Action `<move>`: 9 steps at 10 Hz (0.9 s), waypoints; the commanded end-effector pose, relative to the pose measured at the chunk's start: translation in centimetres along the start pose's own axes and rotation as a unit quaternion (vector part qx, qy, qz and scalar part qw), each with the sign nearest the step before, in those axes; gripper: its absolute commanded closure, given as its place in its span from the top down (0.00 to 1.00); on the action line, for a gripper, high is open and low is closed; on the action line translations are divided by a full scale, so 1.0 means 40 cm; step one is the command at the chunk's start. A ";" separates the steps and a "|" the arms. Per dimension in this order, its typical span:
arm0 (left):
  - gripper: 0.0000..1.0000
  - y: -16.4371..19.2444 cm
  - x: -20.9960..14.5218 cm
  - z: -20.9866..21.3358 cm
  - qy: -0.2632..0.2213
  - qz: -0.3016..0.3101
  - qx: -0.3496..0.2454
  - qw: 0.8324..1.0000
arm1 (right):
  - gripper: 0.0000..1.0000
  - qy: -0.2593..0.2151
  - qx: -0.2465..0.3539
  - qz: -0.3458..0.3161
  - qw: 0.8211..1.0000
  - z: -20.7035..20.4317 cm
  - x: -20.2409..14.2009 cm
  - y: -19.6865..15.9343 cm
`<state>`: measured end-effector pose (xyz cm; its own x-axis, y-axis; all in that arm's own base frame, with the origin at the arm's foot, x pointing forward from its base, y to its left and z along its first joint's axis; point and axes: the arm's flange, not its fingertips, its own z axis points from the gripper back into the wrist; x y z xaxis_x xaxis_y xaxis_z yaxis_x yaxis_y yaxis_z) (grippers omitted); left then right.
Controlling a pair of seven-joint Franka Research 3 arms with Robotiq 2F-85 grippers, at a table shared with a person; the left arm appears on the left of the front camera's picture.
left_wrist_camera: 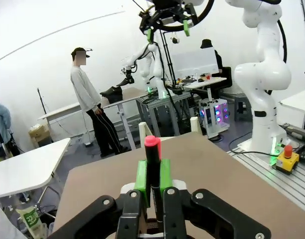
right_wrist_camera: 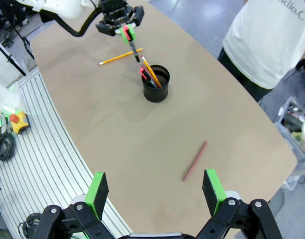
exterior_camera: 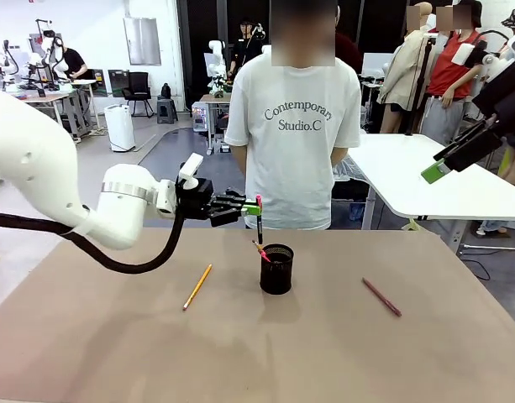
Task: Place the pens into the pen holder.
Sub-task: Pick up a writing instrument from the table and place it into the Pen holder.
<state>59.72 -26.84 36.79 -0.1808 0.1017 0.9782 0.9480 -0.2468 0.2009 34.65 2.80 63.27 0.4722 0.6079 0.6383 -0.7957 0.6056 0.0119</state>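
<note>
A yellow pen (exterior_camera: 197, 287) lies on the desk (exterior_camera: 114, 353) at the left. The left claw (exterior_camera: 254, 210) is clamped on a dark pink-tipped pen (exterior_camera: 260, 225), upright just above the pen holder (exterior_camera: 276, 273). A maroon pen (exterior_camera: 381, 297) lies farther right; the right claw (right_wrist_camera: 154, 185) gapes, empty.

A pale brown desk (exterior_camera: 341, 353) fills the foreground, with a ribbed grey platform (right_wrist_camera: 52, 159) running along one edge. Beyond it the floor (exterior_camera: 156, 147) is smooth and grey — a white table (exterior_camera: 408, 168) stands to the right, and a black office chair (exterior_camera: 139, 86) and a white box-shaped unit (exterior_camera: 120, 126) stand farther back on the left. The rear wall (exterior_camera: 97, 34) is white there and dark toward the middle; the light is bright and even.
</note>
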 end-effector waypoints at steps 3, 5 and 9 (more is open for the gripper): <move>0.00 0.090 -0.067 -0.039 -0.013 -0.005 0.023 1.000 | 1.00 -0.006 0.006 0.000 1.000 0.003 0.000 0.001; 0.00 0.114 -0.112 -0.067 -0.008 0.003 0.033 0.999 | 1.00 -0.006 0.006 0.000 1.000 0.003 0.000 0.001; 0.00 0.117 -0.166 -0.078 0.015 0.018 0.046 0.999 | 1.00 -0.006 0.006 0.000 1.000 0.003 0.000 0.001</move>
<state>64.14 -31.68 30.66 -0.1669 0.0624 0.9840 0.9701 -0.1681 0.1752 34.65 2.81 63.28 0.4721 0.6080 0.6383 -0.7958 0.6055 0.0119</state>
